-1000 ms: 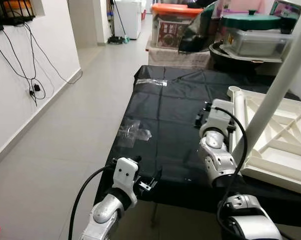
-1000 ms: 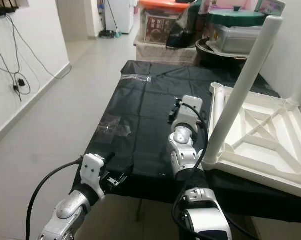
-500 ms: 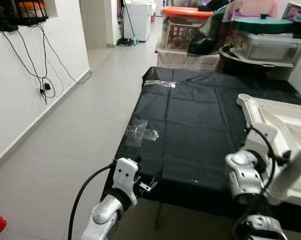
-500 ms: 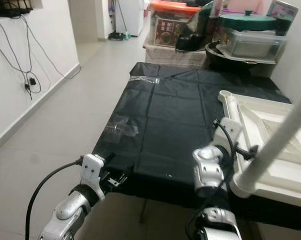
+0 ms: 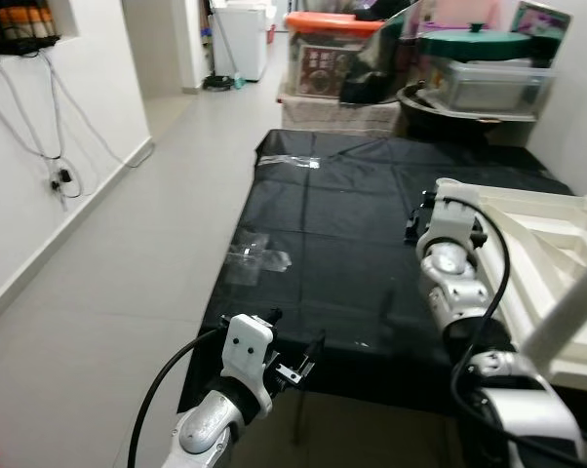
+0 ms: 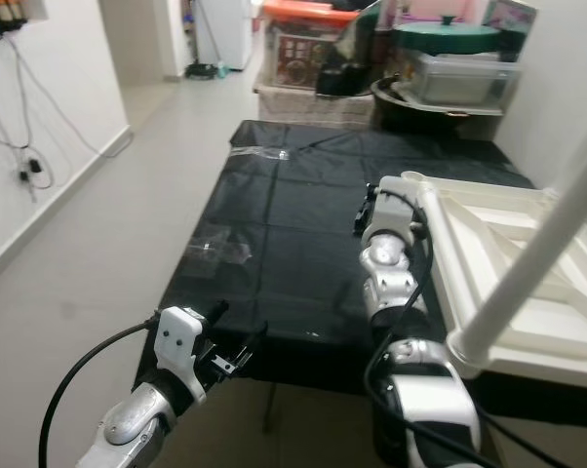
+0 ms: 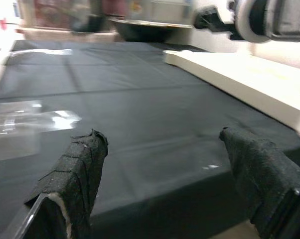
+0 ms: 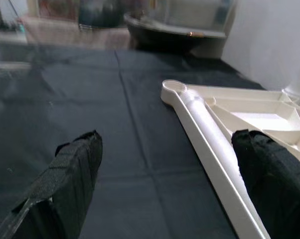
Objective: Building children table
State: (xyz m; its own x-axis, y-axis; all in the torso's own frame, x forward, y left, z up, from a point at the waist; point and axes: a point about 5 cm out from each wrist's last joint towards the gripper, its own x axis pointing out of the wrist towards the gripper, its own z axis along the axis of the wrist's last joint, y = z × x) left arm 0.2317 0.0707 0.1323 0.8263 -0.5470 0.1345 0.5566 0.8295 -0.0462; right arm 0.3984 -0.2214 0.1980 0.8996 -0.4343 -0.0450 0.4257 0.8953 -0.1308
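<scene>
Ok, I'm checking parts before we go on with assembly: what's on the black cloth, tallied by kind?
White table top, upside down: 1
White legs standing in its near and far right corners: 2
White leg lying inside it along the left rim: 1
Clear plastic pieces: 2
Total: 6

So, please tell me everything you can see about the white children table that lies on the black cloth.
The white children table looks like plastic and lies upside down, its ribbed underside facing up, on the black cloth at the robot's right. One white leg is fitted at its near corner, another stands in its far right corner and a third lies inside along its left rim; a round socket at another corner is empty. The right gripper, open, hovers beside its rim.
</scene>
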